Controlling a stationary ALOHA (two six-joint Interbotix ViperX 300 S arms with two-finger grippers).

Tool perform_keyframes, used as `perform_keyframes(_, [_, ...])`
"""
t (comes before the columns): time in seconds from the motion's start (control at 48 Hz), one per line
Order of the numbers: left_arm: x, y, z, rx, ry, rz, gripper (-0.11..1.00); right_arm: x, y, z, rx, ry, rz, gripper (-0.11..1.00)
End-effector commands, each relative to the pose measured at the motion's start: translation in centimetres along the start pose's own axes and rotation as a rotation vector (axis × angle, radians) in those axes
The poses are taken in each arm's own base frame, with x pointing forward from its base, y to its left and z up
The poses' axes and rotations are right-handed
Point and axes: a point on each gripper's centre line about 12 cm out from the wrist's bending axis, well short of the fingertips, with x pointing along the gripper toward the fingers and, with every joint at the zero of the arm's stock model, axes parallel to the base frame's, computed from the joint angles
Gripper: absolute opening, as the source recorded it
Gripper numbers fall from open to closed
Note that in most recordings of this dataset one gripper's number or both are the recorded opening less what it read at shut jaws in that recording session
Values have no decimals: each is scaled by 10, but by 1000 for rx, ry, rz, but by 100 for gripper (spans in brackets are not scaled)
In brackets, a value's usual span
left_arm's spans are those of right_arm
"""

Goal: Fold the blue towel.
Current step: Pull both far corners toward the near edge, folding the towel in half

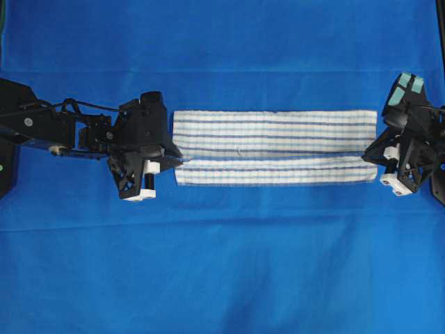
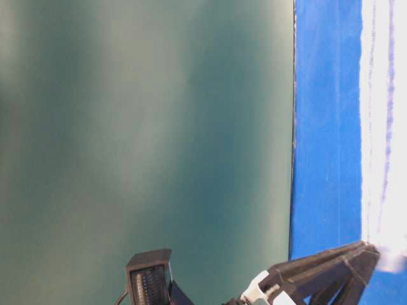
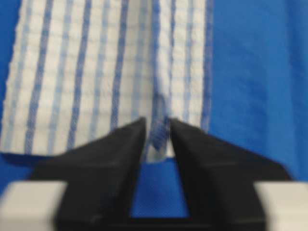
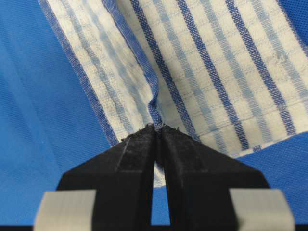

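The blue towel (image 1: 274, 146), white with light and dark blue stripes, lies flat as a long narrow strip across the middle of the blue table covering (image 1: 222, 264). A lengthwise crease runs along it. My left gripper (image 1: 179, 161) pinches the middle of its left end. In the left wrist view the gripper (image 3: 158, 132) has a bunched bit of the towel (image 3: 96, 72) edge between its jaws. My right gripper (image 1: 370, 154) pinches the right end. In the right wrist view the gripper (image 4: 159, 129) is closed on a raised ridge of the towel (image 4: 216, 72).
The plain blue covering spreads on all sides of the towel. Black arm bases stand at the far left (image 1: 14, 132) and far right (image 1: 434, 160) edges. The table-level view shows a green wall (image 2: 146, 127) and the towel's bright edge (image 2: 381, 127).
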Motion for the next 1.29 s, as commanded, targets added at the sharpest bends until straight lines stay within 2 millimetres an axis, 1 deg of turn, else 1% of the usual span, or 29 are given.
perform_keyframes(0.0, [-3, 0, 8, 2, -31, -1, 32, -3, 5, 9, 2, -30, 16, 20])
perform_keyframes(0.042, [-3, 1, 8, -1, -31, 1, 45, -4, 6, 10, -1, -35, 19, 34])
perform_keyframes(0.125, [-6, 6, 8, -7, -28, 12, 72, -7, 7, 15, -11, -54, 23, 58])
perform_keyframes(0.167, [-7, 9, 9, -6, -27, 17, 82, -9, 8, 19, -27, -70, 24, 66])
perform_keyframes(0.188, [-8, 10, 9, -6, -28, 21, 85, -10, 8, 20, -32, -76, 24, 67])
perform_keyframes(0.208, [-9, 12, 9, -9, -27, 25, 87, -11, 9, 21, -39, -83, 24, 67])
perform_keyframes(0.313, [-13, 24, 12, -28, -35, 51, 81, -16, 4, 31, -48, -118, 3, 62])
perform_keyframes(0.417, [-14, 41, 14, -51, -42, 85, 80, -17, -11, 37, -18, -137, -54, 63])
perform_keyframes(0.5, [-15, 55, 15, -67, -47, 115, 80, -16, -27, 41, 18, -141, -114, 63])
perform_keyframes(0.667, [-16, 74, 17, -76, -54, 157, 80, -12, -49, 44, 63, -123, -195, 63])
perform_keyframes(0.792, [-12, 78, 18, -62, -56, 163, 80, -4, -58, 44, 70, -86, -228, 63])
perform_keyframes(1.042, [15, 88, 5, -69, -15, 174, 80, 17, -70, 42, 55, 7, -272, 63])
perform_keyframes(1.167, [22, 95, 2, -82, -6, 185, 80, 27, -74, 39, 38, 55, -288, 63])
perform_keyframes(1.271, [27, 96, -2, -85, 8, 186, 80, 33, -77, 39, 31, 68, -291, 63])
